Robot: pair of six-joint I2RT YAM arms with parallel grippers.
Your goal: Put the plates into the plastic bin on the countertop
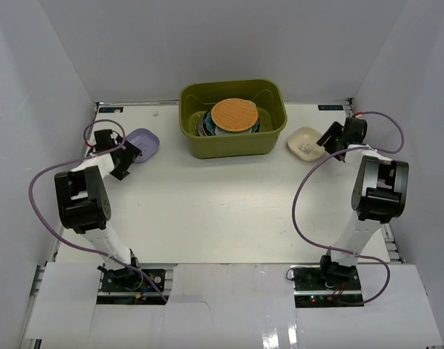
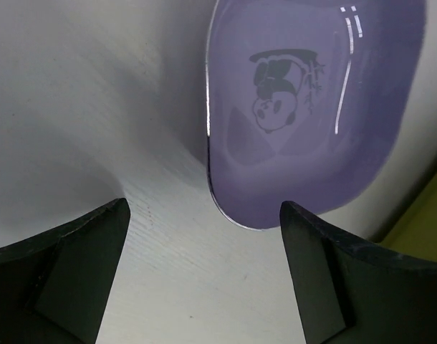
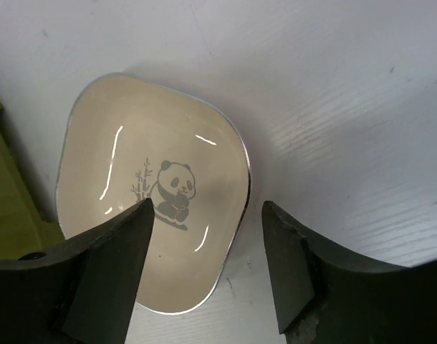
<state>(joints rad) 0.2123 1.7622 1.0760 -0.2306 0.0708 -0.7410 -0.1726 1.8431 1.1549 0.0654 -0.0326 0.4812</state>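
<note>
The olive-green plastic bin (image 1: 233, 138) stands at the back middle of the white countertop (image 1: 229, 203) and holds a stack of plates with an orange plate (image 1: 234, 114) on top. A lavender plate (image 1: 143, 144) lies left of the bin; in the left wrist view the lavender plate (image 2: 304, 107) has a printed figure. My left gripper (image 2: 204, 276) is open just short of its near rim. A cream panda plate (image 1: 305, 143) lies right of the bin. My right gripper (image 3: 208, 276) is open, its jaws straddling the rim of the cream plate (image 3: 147, 186).
White walls enclose the countertop on three sides. The bin's green wall shows at the edge of the left wrist view (image 2: 426, 215) and the right wrist view (image 3: 7, 208). Purple cables loop beside both arms.
</note>
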